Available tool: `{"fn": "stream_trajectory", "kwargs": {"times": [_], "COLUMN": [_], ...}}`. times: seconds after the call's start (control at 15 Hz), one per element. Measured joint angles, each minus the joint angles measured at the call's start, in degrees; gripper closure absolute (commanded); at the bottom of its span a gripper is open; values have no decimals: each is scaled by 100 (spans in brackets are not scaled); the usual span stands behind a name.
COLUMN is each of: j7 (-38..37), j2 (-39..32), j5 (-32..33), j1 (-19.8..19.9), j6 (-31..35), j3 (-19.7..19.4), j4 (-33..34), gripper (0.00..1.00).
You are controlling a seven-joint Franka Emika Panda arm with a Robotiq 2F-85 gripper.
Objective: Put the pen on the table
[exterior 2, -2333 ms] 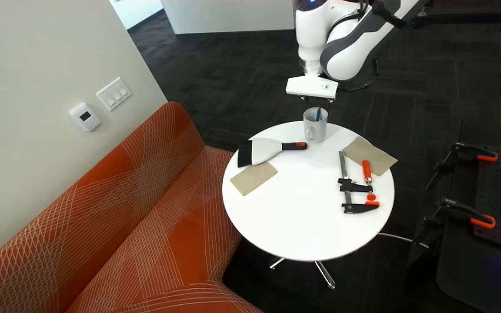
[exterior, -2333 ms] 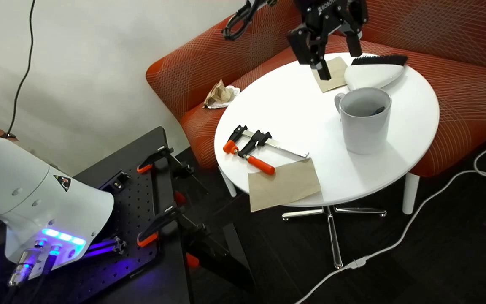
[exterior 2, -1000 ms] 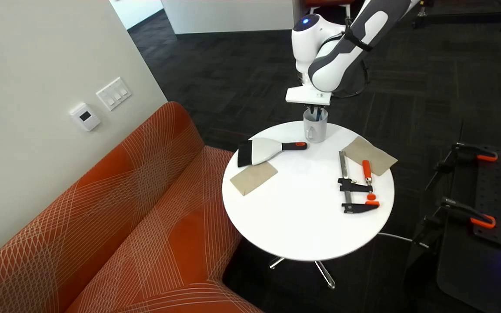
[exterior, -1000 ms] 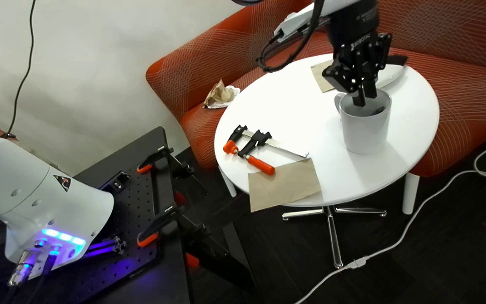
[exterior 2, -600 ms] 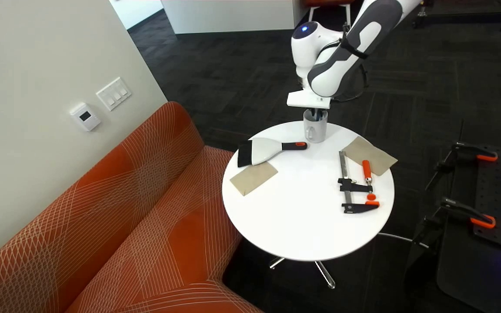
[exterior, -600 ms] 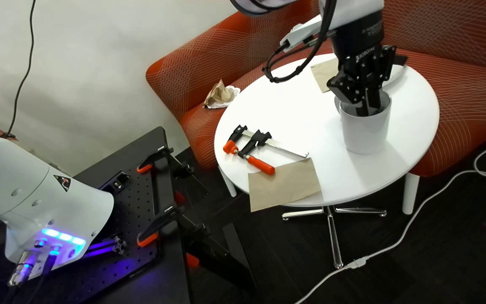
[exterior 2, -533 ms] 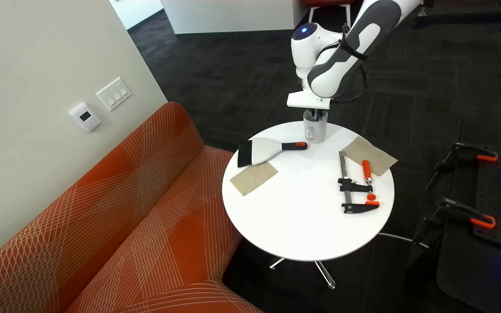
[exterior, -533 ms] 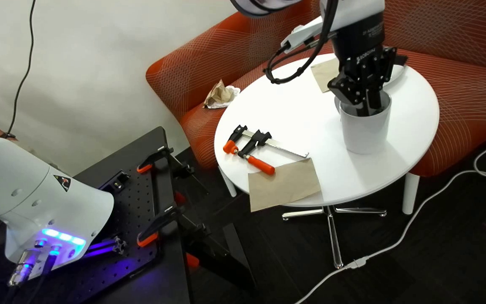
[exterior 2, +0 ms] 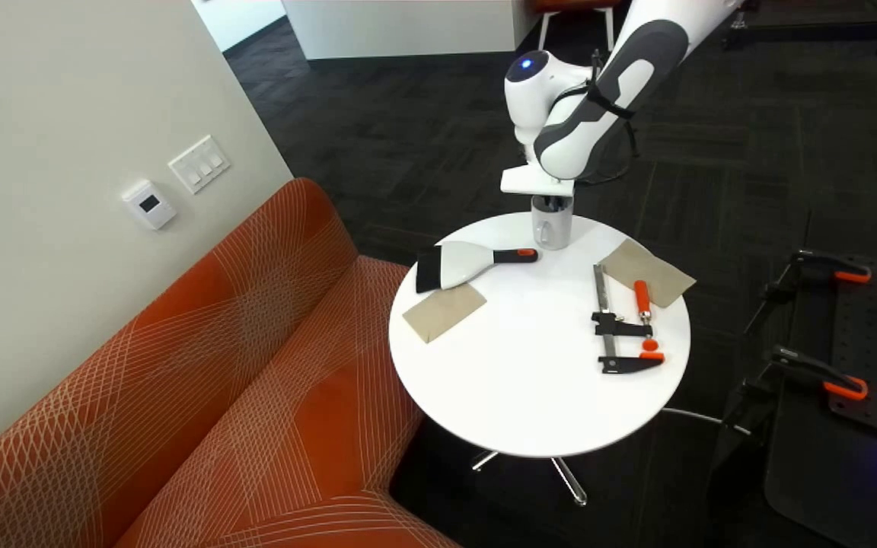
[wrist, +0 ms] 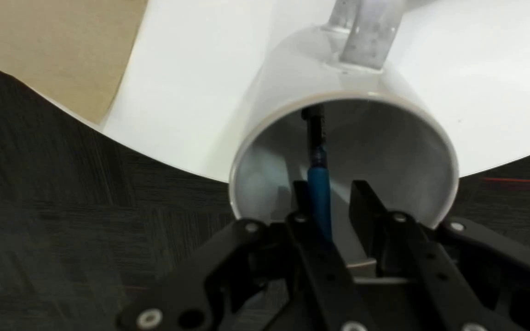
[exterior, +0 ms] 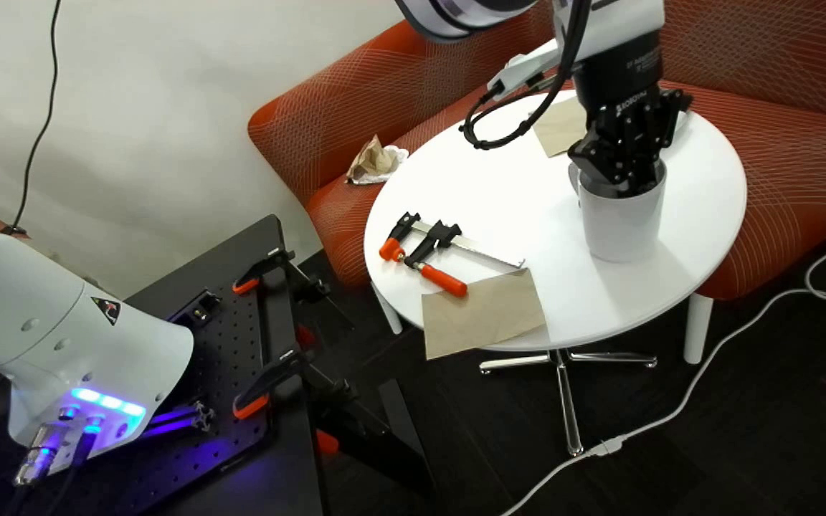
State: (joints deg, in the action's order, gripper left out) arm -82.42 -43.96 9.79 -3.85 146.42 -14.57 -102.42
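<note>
Gripper (wrist: 331, 191) slightly parted inside mug (exterior: 621, 228), holding nothing; advise shifting left in wrist view to centre pen (wrist: 319, 181) before closing.

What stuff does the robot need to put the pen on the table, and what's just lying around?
For the job:
blue-and-black pen, inside the mug
mug, because the pen is in it
gripper, open
round white table

Just lying around:
orange-handled clamp on the table
brown paper sheet
another brown sheet
brush-like tool
crumpled paper on the sofa
</note>
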Motion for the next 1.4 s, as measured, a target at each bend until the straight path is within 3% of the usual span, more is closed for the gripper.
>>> {"fn": "stream_trajectory", "kwargs": {"times": [0.13, 0.87, 1.4], "j7": [-4, -156, -1222], "j2": [-36, 180, 1619], "j5": [1, 138, 1571], "j1": [-76, -703, -1411], "j6": [0, -1, 5], "j3": [-73, -547, -1044], "j4": [33, -230, -1409], "gripper": [100, 97, 97]}}
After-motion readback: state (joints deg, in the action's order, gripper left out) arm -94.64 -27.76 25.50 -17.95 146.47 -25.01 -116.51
